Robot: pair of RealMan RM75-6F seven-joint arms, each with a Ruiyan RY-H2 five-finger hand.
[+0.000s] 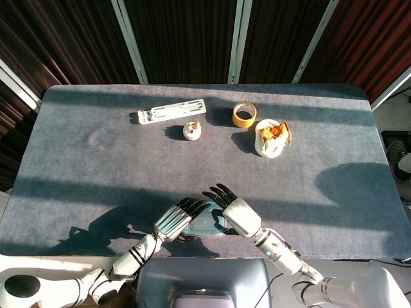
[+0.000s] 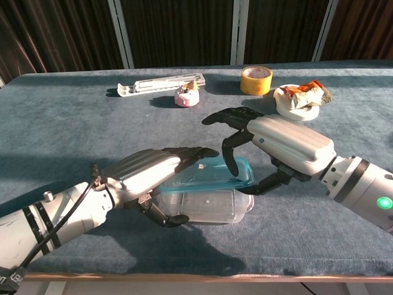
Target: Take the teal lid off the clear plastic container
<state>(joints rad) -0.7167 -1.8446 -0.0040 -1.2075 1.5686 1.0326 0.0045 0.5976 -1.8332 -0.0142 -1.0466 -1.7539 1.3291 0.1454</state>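
One clear rectangular plastic container (image 2: 206, 208) sits at the near edge of the grey-carpeted counter (image 2: 73, 135), its long axis running left to right. One translucent teal lid (image 2: 212, 174) is tilted above it, right end raised, left end low. The right hand (image 2: 279, 144) pinches the lid's right side; the left hand (image 2: 150, 172) grips the container's left end, fingers over the lid. Farther back lie one yellow tape roll (image 2: 256, 80) and one white bracket (image 2: 163, 85).
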